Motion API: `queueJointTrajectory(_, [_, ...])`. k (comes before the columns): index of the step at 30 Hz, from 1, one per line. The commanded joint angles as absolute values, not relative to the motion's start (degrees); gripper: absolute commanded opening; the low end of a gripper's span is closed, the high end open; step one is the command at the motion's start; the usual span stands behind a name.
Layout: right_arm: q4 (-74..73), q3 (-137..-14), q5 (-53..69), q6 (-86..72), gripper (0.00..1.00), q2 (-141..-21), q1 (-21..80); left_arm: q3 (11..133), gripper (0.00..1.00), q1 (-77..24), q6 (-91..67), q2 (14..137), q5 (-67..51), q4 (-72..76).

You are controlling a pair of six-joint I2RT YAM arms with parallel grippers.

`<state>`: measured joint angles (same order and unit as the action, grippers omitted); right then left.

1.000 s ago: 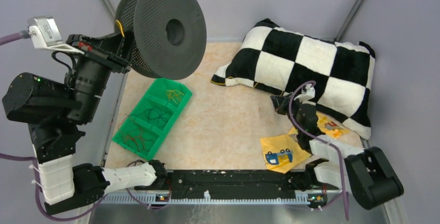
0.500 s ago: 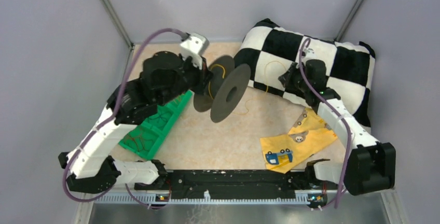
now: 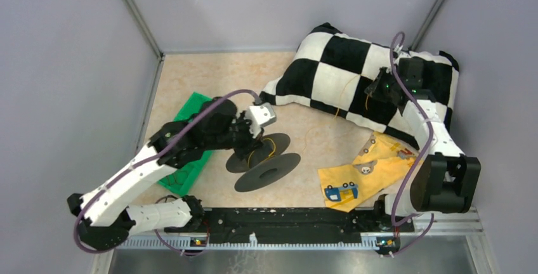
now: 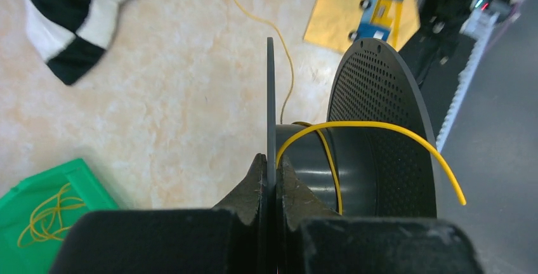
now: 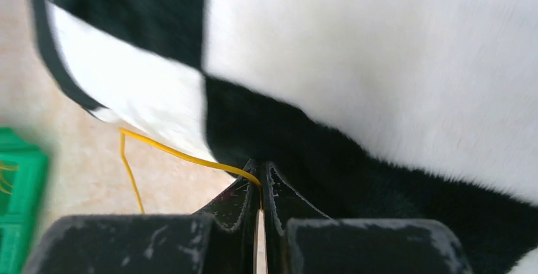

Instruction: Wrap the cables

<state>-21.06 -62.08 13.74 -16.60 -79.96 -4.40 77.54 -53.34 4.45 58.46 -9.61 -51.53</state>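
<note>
My left gripper is shut on the edge of one flange of the black spool, which is low over the middle of the table. In the left wrist view the jaws pinch the thin flange, and the yellow wire loops loosely round the hub. My right gripper is over the checkered pillow at the far right. It is shut on the wire, pinched at the fingertips. The wire trails from there across the table towards the spool.
A green compartment tray with small wire coils lies left of the spool, partly under my left arm. A yellow cloth with a blue toy car lies at the front right. The black rail runs along the near edge.
My left arm has brought the spool down from high at the left to low over the table's middle. My right gripper has moved back and right over the pillow, drawing the wire out.
</note>
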Motion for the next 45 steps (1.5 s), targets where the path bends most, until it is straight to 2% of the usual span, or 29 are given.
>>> queueJointTrajectory(1, [-20.5,-73.4,16.9,-18.7,0.0,-78.0,-4.8,73.6,0.0,-53.4,9.4,63.8,-8.1,-49.9])
queueJointTrajectory(8, [-25.3,-88.6,20.8,-20.7,0.0,-74.6,-4.2,72.0,0.0,-53.4,9.3,69.9,-2.9,-47.9])
queueJointTrajectory(12, [-25.4,-92.2,25.2,-22.6,0.0,-71.3,-3.7,75.1,0.0,-53.4,7.4,76.9,0.4,-48.5])
queueJointTrajectory(19, [-16.0,-85.8,32.6,-31.1,0.0,-62.7,-1.5,83.5,0.0,-53.4,3.9,85.0,6.7,-47.5])
queueJointTrajectory(25, [-10.2,-80.8,33.4,-36.6,0.0,-55.9,-0.4,89.2,0.0,-53.4,-3.5,90.5,15.0,-46.4])
queueJointTrajectory(32, [-10.6,-80.8,34.1,-37.7,0.0,-53.4,1.2,96.0,0.0,-53.4,-10.3,96.7,21.4,-47.8])
queueJointTrajectory(41, [-9.3,-82.8,36.0,-39.4,0.0,-52.4,1.3,98.4,0.0,-52.8,-18.1,99.9,26.5,-45.7])
queueJointTrajectory(45, [-5.6,-81.9,37.3,-41.3,0.0,-52.3,1.2,99.0,0.0,-53.0,-27.1,100.2,30.6,-44.6])
